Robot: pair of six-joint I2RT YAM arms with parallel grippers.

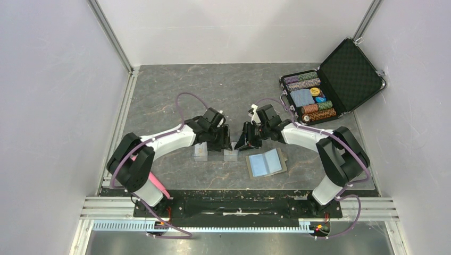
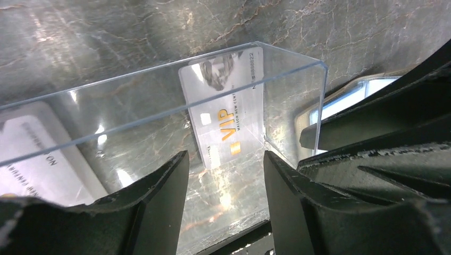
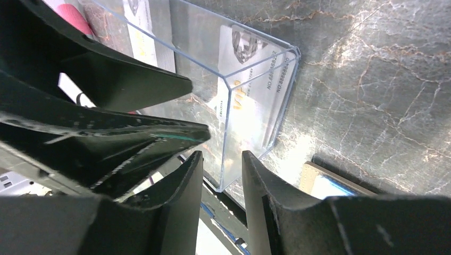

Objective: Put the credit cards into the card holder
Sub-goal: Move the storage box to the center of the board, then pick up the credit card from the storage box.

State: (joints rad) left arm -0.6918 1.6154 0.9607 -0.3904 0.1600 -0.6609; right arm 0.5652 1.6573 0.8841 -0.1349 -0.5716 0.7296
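Credit cards: seen in two places through clear case.
Card holder: open, 5 o'clock on table.
Left gripper: released.
Right gripper: astride case corner; cannot tell whether grasping.

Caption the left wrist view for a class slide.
Open left gripper poised above a clear case holding a VIP card.

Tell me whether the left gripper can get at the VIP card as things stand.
Probably not directly. The left gripper is open and hangs over the credit card, but that card lies inside a clear plastic case, whose wall appears to stand between the fingers and it.
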